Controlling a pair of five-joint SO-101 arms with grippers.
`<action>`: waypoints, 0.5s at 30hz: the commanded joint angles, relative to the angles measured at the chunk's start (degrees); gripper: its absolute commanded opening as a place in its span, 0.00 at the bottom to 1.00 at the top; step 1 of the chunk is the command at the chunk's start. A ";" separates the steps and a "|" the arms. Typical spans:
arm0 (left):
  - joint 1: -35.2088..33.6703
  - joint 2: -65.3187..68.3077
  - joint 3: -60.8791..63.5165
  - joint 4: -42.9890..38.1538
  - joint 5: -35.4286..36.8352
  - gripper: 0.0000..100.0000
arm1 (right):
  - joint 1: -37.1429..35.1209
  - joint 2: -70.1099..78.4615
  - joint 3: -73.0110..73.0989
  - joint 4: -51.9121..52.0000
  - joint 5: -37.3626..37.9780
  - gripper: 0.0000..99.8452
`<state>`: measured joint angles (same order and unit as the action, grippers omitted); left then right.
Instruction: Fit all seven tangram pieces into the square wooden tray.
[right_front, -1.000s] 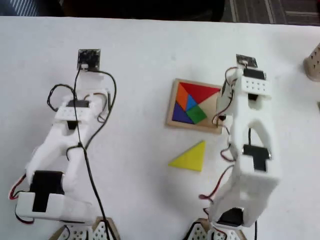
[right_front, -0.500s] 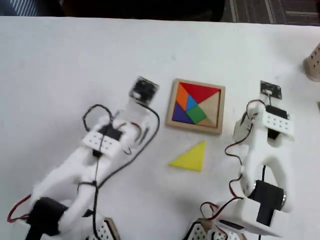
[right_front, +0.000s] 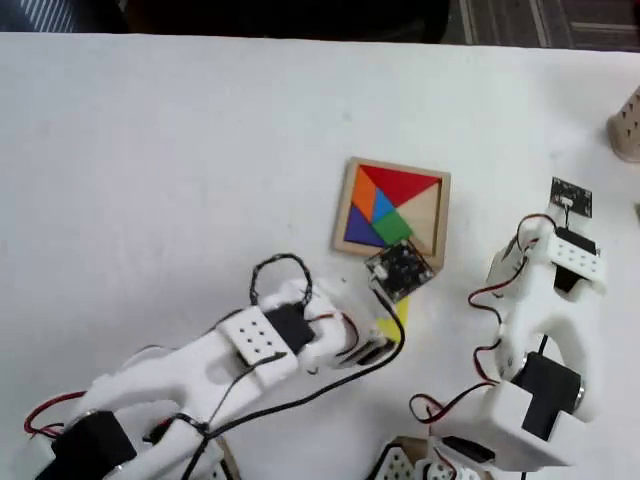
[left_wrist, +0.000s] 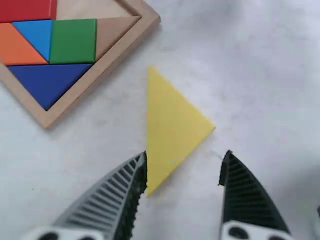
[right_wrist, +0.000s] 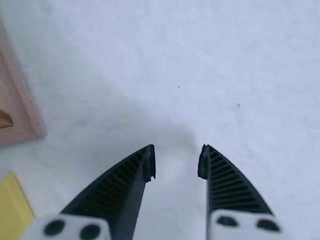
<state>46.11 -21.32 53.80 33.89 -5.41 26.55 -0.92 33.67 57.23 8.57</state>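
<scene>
left pincer (left_wrist: 185, 157) is hanging wide open, gripping nothing, with the yellow triangle (left_wrist: 172, 130) lying flat between and just ahead of its tips. tray (left_wrist: 107, 60) is sitting farther ahead. risk: one tip is crowding the triangle's edge, so closing could skid the thin piece away.

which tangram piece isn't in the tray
The yellow triangle: it lies on the table beside the wooden tray, at the left gripper tips, while the other pieces sit inside the tray.
</scene>
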 joint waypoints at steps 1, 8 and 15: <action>1.27 1.63 -2.64 0.18 -3.87 0.24 | 0.75 -0.40 -0.88 -0.57 1.93 0.14; 1.01 19.03 -14.15 2.37 -4.40 0.24 | 0.40 -0.40 -0.88 -0.57 2.02 0.14; -0.31 29.85 -27.34 3.78 -4.40 0.24 | 0.40 -0.40 -0.79 -0.66 2.20 0.14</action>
<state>46.29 6.64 32.97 37.05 -9.27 26.90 -0.92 33.67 57.23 9.80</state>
